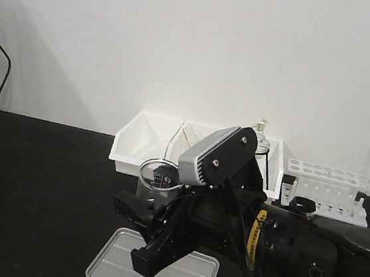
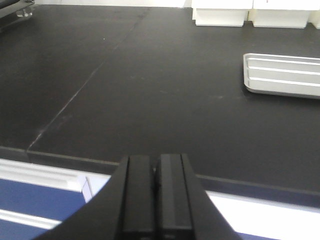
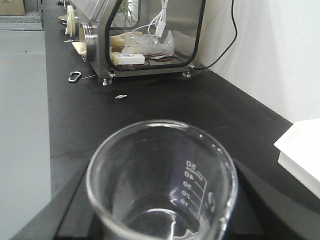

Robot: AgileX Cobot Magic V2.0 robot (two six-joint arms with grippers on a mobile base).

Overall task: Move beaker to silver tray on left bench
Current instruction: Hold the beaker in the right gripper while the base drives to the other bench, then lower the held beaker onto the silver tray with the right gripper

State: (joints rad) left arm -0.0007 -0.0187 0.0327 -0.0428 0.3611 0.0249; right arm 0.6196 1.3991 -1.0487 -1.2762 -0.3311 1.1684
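Right tool (image 3: 162, 200) grips the upright beaker (image 1: 157, 177); we judge the silver tray (image 1: 112, 258) just below it, camera-side, on the counter (image 1: 32, 188). Left tool (image 2: 156, 200) clenched, empty, farther off.

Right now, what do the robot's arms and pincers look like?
The right arm is matte black with angular links, a grey ribbed housing with two screws, a yellow label and thin black cables. The left pincer has two flat black fingers with lengthwise ridges.
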